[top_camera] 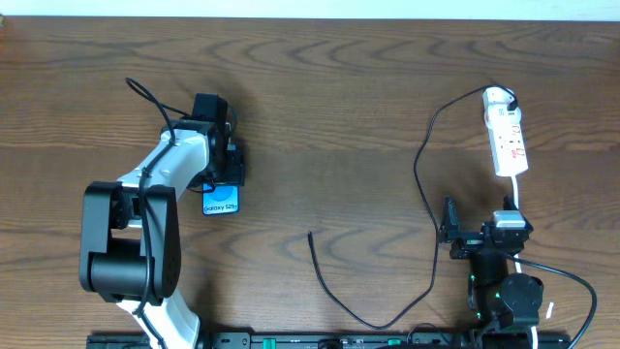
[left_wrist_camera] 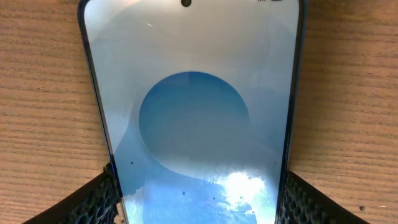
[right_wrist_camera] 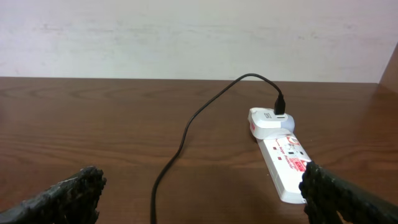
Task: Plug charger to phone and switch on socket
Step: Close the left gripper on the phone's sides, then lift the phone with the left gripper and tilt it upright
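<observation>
Left gripper point(top_camera: 222, 186) is pinching the phone point(top_camera: 221, 203) across its width. In the left wrist view both fingers point(left_wrist_camera: 93, 202) sit against the phone's side edges, screen up and lit blue, on the wooden table point(top_camera: 320, 116).

Right gripper point(top_camera: 481, 231) is spread wide with nothing between the jaws, sitting just near the end of the socket point(top_camera: 509, 136).

Charger point(top_camera: 418, 170): its white adapter point(top_camera: 498, 96) is plugged into the socket's far end. The cable loops left and towards the robot's side, and its plug tip point(top_camera: 310, 234) lies loose on the table between the arms, well apart from the phone.

Can't tell the switch position on the socket.
</observation>
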